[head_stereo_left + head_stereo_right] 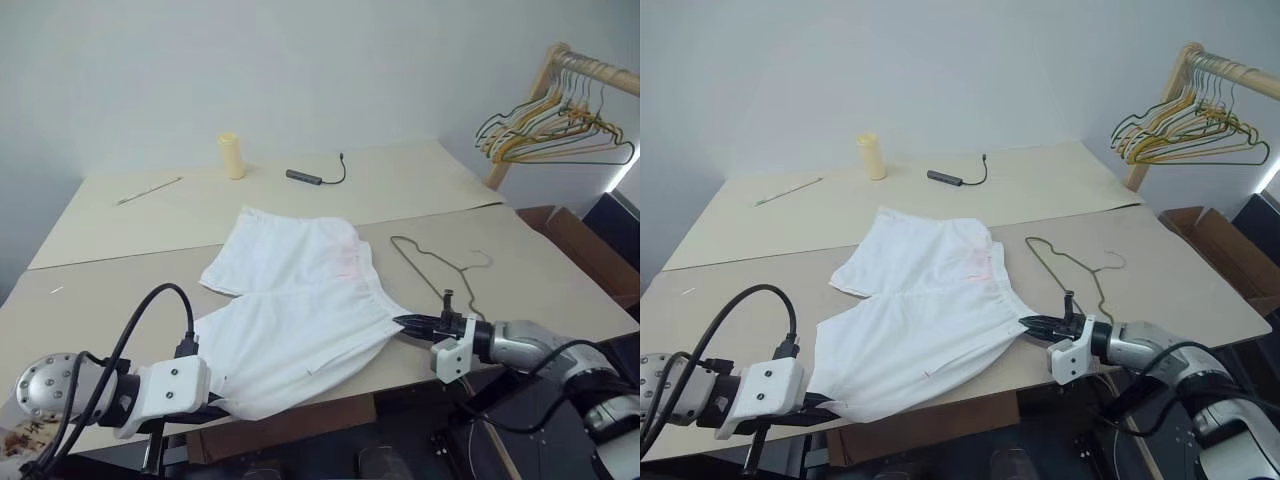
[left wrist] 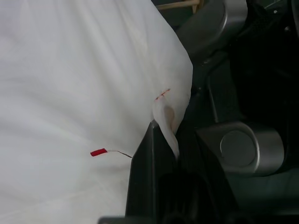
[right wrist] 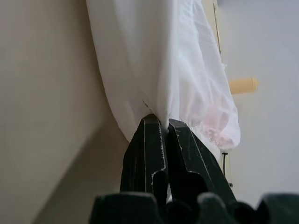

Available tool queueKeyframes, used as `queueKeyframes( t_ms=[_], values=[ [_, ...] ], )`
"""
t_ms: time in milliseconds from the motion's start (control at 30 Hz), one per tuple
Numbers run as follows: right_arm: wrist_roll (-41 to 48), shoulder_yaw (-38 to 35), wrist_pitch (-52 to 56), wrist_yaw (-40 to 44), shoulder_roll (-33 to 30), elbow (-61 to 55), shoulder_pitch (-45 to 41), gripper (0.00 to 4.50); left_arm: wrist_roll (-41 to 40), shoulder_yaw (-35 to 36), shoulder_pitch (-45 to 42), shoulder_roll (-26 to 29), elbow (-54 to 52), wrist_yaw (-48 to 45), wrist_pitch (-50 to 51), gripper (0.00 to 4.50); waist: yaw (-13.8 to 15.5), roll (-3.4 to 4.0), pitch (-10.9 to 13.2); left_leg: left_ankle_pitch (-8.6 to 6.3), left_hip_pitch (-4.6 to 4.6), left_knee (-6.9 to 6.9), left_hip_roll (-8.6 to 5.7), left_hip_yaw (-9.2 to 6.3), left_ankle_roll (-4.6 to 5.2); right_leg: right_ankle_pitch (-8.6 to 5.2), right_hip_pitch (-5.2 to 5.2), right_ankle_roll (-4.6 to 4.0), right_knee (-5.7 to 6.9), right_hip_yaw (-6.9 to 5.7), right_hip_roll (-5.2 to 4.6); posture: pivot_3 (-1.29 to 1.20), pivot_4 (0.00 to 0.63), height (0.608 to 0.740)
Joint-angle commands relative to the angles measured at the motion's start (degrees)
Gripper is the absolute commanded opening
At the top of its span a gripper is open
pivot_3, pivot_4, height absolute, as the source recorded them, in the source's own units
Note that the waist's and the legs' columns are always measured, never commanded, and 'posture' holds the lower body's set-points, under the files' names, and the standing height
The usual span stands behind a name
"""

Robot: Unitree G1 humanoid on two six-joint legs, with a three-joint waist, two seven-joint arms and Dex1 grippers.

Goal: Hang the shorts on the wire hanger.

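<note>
Thin white cloth shorts (image 1: 290, 310) lie spread on the tan table (image 1: 540, 270), one leg hanging over its near edge. Both black-fingered grippers, left (image 2: 164, 135) and right (image 3: 159, 122), are clamped on the shorts' cloth. The olive-grey wire hanger (image 1: 440, 265) lies just beside; next, probably, open both grippers and let go of the shorts.
</note>
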Motion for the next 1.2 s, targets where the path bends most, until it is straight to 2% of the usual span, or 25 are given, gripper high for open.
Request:
queueKeyframes(
  t_ms=[33, 67, 100, 133, 200, 300, 367, 500, 600, 767, 833, 900, 1000, 1200],
  values=[
    [4.48, -2.88, 2.7, 2.99, -1.74, -5.54, 2.21, 0.0, -1.19, 1.52, 0.26, -0.55, -1.42, -0.75, 1.02, 0.04, 0.11, 0.0, 0.04, 0.0, 0.0, 0.0, 0.0, 0.0, 0.0, -0.04, 0.0, 0.07, 0.0, 0.0, 0.0, -0.11, 0.035, 0.74],
    [5.39, -2.96, 3.53, 4.26, -2.08, -6.93, 3.21, 0.0, -1.35, 1.48, 0.15, -0.9, -1.36, -0.9, 0.79, 0.25, 0.21, 0.0, 0.07, 0.0, 0.0, 0.01, 0.0, 0.01, 0.0, -0.13, 0.0, 0.21, 0.0, 0.01, -0.01, -0.12, 0.04, 0.74],
    [6.32, -3.04, 4.19, 5.38, -2.4, -8.33, 4.16, 0.48, -1.47, 1.47, -0.02, -1.18, -1.2, -1.09, 0.57, 0.52, 0.25, 0.0, 0.11, 0.0, -0.01, 0.01, 0.01, 0.01, 0.0, -0.14, 0.0, 0.22, -0.02, 0.01, -0.01, -0.12, 0.04, 0.74],
    [8.63, -2.79, 5.01, 7.25, -2.97, -10.13, 5.34, 0.62, -1.5, 1.65, -0.19, -1.62, -0.85, -1.28, 0.11, 0.69, 0.32, -0.01, 0.16, -0.01, -0.01, 0.0, 0.01, 0.03, -0.01, -0.14, 0.0, 0.22, -0.02, 0.01, -0.01, -0.12, 0.04, 0.74],
    [13.79, -2.6, 6.89, 11.07, -4.85, -14.49, 8.21, 1.28, -1.76, 2.81, -0.31, -2.37, 0.42, -2.57, -1.3, 1.34, 0.65, 0.02, 0.3, -0.02, -0.03, 0.01, 0.03, 0.03, -0.02, -0.16, 0.0, 0.21, -0.04, 0.0, -0.01, -0.12, 0.043, 0.74],
    [25.95, -2.11, 12.26, 19.78, -10.7, -22.87, 13.87, 2.38, -2.14, 5.27, -1.0, -3.36, 3.04, -4.37, -3.36, 2.36, 1.56, 0.14, 0.53, -0.1, -0.08, 0.01, 0.07, 0.04, -0.03, -0.21, -0.02, 0.22, -0.11, 0.0, -0.02, -0.12, 0.044, 0.74],
    [36.68, -4.52, 20.27, 24.9, -14.75, -28.67, 17.9, 3.06, -5.87, 8.52, -3.09, -4.7, 6.23, -6.95, -5.06, 2.99, 2.0, 0.16, 0.6, -0.16, -0.08, 0.02, 0.08, 0.05, -0.02, -0.26, -0.01, 0.21, -0.14, -0.02, -0.03, -0.11, 0.042, 0.74],
    [51.89, -11.51, 36.22, 29.94, -17.95, -34.8, 21.59, 4.44, -10.26, 11.72, -7.67, -5.8, 11.34, -10.04, -6.16, 3.0, 2.9, 0.11, 0.75, -0.27, -0.07, 0.05, 0.27, 0.11, -0.06, -0.36, -0.01, 0.12, -0.16, -0.03, 0.05, -0.11, 0.04, 0.74],
    [60.33, -18.4, 53.57, 28.15, -16.82, -34.46, 19.55, 4.44, -11.24, 9.39, -15.85, -8.1, 14.53, -4.2, -3.77, 3.0, 3.34, 0.12, 0.79, -0.29, -0.07, 0.11, 0.29, 0.14, -0.08, -0.3, 0.0, 0.2, -0.17, -0.04, 0.07, -0.11, 0.034, 0.74],
    [53.93, -20.98, 75.15, 19.7, -14.13, -29.25, 12.84, 4.44, -15.39, 2.91, -28.9, -15.62, 13.74, 8.59, 5.53, 3.0, 4.21, 0.11, 0.78, -0.33, -0.13, 0.11, 0.3, 0.12, -0.12, -0.24, -0.07, 0.2, -0.24, -0.07, 0.1, -0.13, 0.026, 0.74],
    [53.26, -21.04, 81.89, 19.86, -13.79, -29.3, 11.98, 4.44, -16.56, 1.2, -31.76, -17.13, 13.16, 10.88, 8.14, 3.0, 4.51, 0.12, 0.77, -0.4, -0.22, 0.11, 0.29, 0.12, -0.15, -0.01, -0.19, -0.2, -0.23, -0.06, 0.1, -0.13, 0.023, 0.74],
    [51.7, -20.76, 86.81, 19.97, -13.6, -29.94, 11.37, 4.44, -16.92, 0.05, -33.35, -17.63, 12.9, 12.09, 9.59, 3.0, 4.51, 0.18, 0.71, -0.53, -0.4, 0.1, 0.3, 0.11, -0.08, 0.0, -0.38, -0.22, -0.23, -0.08, 0.12, -0.14, 0.022, 0.74],
    [49.36, -19.94, 98.29, 18.02, -12.19, -28.15, 9.1, 4.44, -17.57, -1.94, -35.63, -18.25, 13.77, 11.54, 10.54, 3.0, 4.16, 0.25, 0.67, -0.59, -1.15, 0.22, 0.25, 0.14, -0.08, 0.04, -1.2, -0.25, -0.18, -0.01, 0.14, -0.14, 0.021, 0.74],
    [46.95, -20.24, 109.63, 19.51, -12.27, -27.18, 9.2, 4.44, -20.39, -2.58, -36.6, -17.1, 13.9, 9.3, 13.56, 3.0, 4.08, 0.25, 0.67, -0.61, -1.23, 0.25, 0.25, 0.24, -0.08, 0.04, -1.24, -0.25, -0.21, -0.01, 0.14, -0.15, 0.027, 0.74]
  ],
)
